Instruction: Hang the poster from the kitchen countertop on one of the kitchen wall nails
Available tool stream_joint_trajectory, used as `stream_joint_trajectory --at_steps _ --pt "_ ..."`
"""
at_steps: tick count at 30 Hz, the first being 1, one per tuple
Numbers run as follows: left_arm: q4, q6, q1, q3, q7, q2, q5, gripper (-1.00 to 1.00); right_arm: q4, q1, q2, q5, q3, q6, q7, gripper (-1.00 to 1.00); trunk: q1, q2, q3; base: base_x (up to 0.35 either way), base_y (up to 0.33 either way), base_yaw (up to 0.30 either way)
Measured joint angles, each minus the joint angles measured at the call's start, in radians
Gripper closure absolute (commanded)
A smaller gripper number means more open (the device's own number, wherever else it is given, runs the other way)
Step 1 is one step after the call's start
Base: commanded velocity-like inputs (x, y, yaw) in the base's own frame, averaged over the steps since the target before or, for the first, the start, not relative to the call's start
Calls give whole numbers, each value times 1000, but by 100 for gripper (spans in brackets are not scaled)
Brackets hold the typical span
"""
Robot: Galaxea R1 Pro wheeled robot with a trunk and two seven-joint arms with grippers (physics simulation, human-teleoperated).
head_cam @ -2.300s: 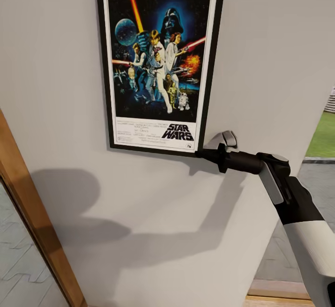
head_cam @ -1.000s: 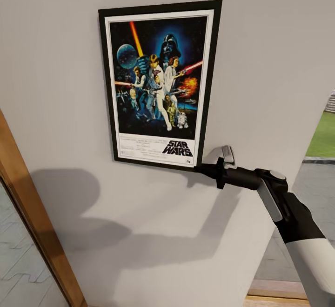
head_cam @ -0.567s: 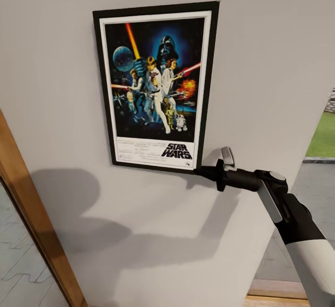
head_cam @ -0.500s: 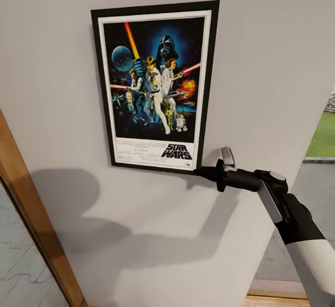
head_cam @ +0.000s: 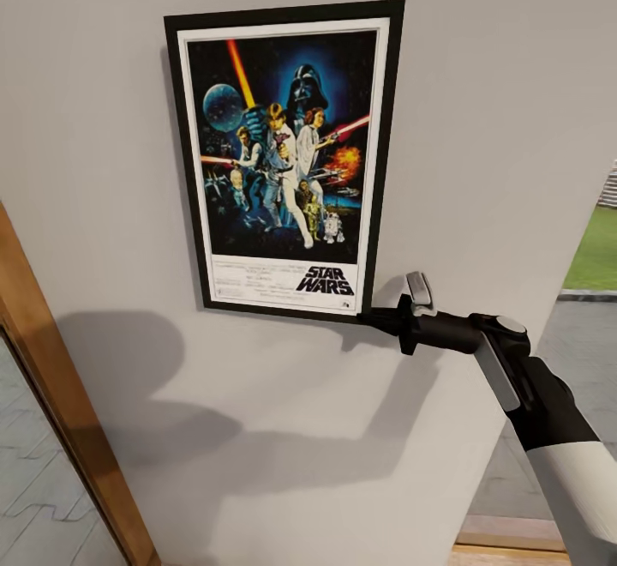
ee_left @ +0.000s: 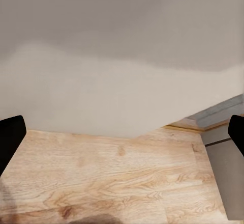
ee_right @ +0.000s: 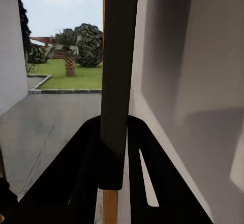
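The Star Wars poster (head_cam: pixel 283 154) stands upright against the pale grey wall (head_cam: pixel 480 77), slightly tilted. My right gripper (head_cam: pixel 370 317) is shut on its lower right corner, with the arm reaching in from the right. In the right wrist view the poster's black frame edge (ee_right: pixel 119 71) runs as a dark strip between the two fingers of my right gripper (ee_right: pixel 114 130). My left gripper (ee_left: pixel 122 135) hangs open over the floor, its fingertips (ee_left: pixel 10 137) far apart and nothing between them. The nail is hidden. The countertop is out of view.
A wooden door frame (head_cam: pixel 51 394) slants along the left side of the wall. To the right the wall ends at a corner, beyond which lie grey paving and grass (head_cam: pixel 596 249). Light wooden floor (ee_left: pixel 117 183) lies below the left gripper.
The poster and my right gripper came down a little along the wall. In the last second the poster's left edge has swung further left while the gripper held still.
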Motion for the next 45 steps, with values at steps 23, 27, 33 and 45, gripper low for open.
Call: stream_joint_trajectory --at_steps 23,27,33,45 --pt "0 0 0 0 0 0 0 -100 0 0 0 0 0 0 0 100 0 0 0 28 39 0" --pt "0 0 0 0 0 0 0 -100 0 0 0 0 0 0 0 100 0 0 0 58 92 0" --pt "0 0 0 0 0 0 0 -100 1 0 0 0 0 0 0 100 0 0 0 11 19 0" --pt "0 1 1 18 0 2 1 -100 4 4 1 -1 3 1 0 100 0 0 0 1 1 0"
